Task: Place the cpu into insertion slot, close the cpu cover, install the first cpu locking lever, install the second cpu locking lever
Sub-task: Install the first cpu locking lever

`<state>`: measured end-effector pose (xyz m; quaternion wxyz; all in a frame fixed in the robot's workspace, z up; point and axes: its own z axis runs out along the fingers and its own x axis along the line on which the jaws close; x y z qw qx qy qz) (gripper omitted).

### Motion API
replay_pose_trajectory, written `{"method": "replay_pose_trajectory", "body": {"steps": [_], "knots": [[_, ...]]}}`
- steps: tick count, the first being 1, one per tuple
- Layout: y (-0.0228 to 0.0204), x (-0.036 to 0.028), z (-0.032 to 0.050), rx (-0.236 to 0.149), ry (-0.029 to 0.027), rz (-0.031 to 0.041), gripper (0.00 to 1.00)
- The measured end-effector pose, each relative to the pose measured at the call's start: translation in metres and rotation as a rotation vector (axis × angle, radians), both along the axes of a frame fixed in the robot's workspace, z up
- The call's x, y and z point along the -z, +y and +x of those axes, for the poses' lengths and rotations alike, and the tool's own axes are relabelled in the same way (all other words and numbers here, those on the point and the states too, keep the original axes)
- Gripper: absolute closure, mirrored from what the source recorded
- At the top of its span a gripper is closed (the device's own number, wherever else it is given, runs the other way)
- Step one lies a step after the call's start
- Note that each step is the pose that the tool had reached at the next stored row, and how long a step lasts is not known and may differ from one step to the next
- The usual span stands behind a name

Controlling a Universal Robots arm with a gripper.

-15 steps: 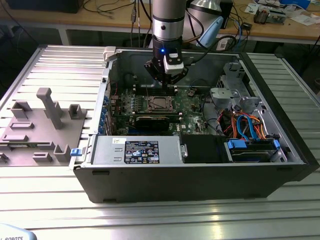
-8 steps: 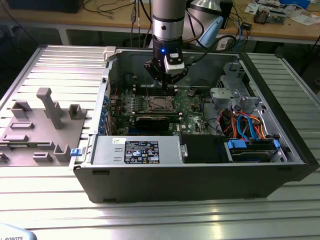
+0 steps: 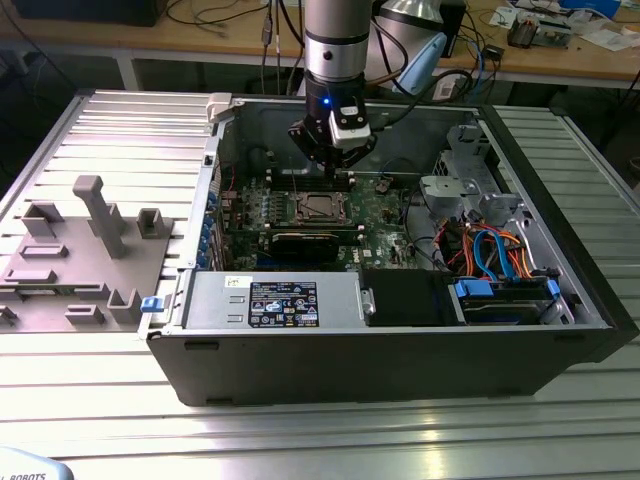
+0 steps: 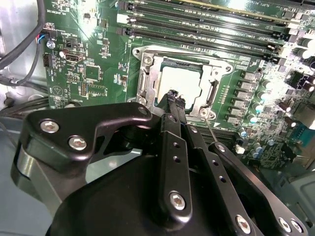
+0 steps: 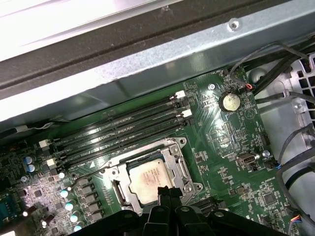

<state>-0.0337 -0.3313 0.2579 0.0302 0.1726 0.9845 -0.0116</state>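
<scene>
The cpu (image 4: 181, 82) (image 5: 149, 177), pale and square, lies in the socket on the green motherboard. The silvery cpu cover (image 4: 147, 81) (image 5: 181, 166) lies flat around it as a frame. A thin wire lever (image 5: 93, 170) runs off one side of the socket, and another thin rod (image 4: 208, 127) shows beside the fingers. My gripper (image 4: 173, 96) (image 5: 167, 191) is shut with nothing between its fingertips, which sit at the socket's edge right by the cpu. In the exterior view the gripper (image 3: 337, 168) hangs just above the socket (image 3: 318, 208) inside the computer case.
Several memory slots (image 5: 123, 127) run beside the socket, and small capacitors (image 4: 256, 105) stand on its other side. The case walls (image 3: 400, 350), a power supply (image 3: 280, 302), a drive cage (image 3: 470, 170) and cable bundles (image 3: 490, 250) surround the board. A grey fixture (image 3: 80, 250) stands outside.
</scene>
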Motion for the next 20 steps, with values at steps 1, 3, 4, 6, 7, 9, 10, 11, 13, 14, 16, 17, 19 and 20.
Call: {"method": "replay_pose_trajectory", "body": {"steps": [1, 3, 4, 6, 7, 9, 10, 11, 13, 14, 16, 17, 19, 20], "knots": [[0.0, 0.0, 0.0, -0.002, 0.0, 0.0, 0.89], [0.0, 0.0, 0.0, -0.008, 0.0, 0.0, 0.89], [0.0, 0.0, 0.0, -0.012, 0.0001, 0.0, 0.89], [0.0, 0.0, 0.0, -0.015, 0.0, 0.0, 0.89], [0.0, 0.0, 0.0, -0.018, 0.0001, -0.0001, 0.89], [0.0, 0.0, 0.0, -0.022, 0.0, 0.0, 0.89], [0.0, 0.0, 0.0, -0.024, 0.0001, 0.0, 0.89], [0.0, 0.0, 0.0, -0.027, 0.0, 0.0, 0.89], [0.0, 0.0, 0.0, -0.03, 0.0, 0.0, 0.89], [0.0, 0.0, 0.0, -0.032, 0.0, 0.0, 0.89], [0.0, 0.0, 0.0, -0.035, 0.0, -0.0001, 0.89], [0.0, 0.0, 0.0, -0.037, 0.0, 0.0, 0.89], [0.0, 0.0, 0.0, -0.039, 0.0, 0.0, 0.89], [0.0, 0.0, 0.0, -0.041, 0.0, 0.0, 0.89]]}}
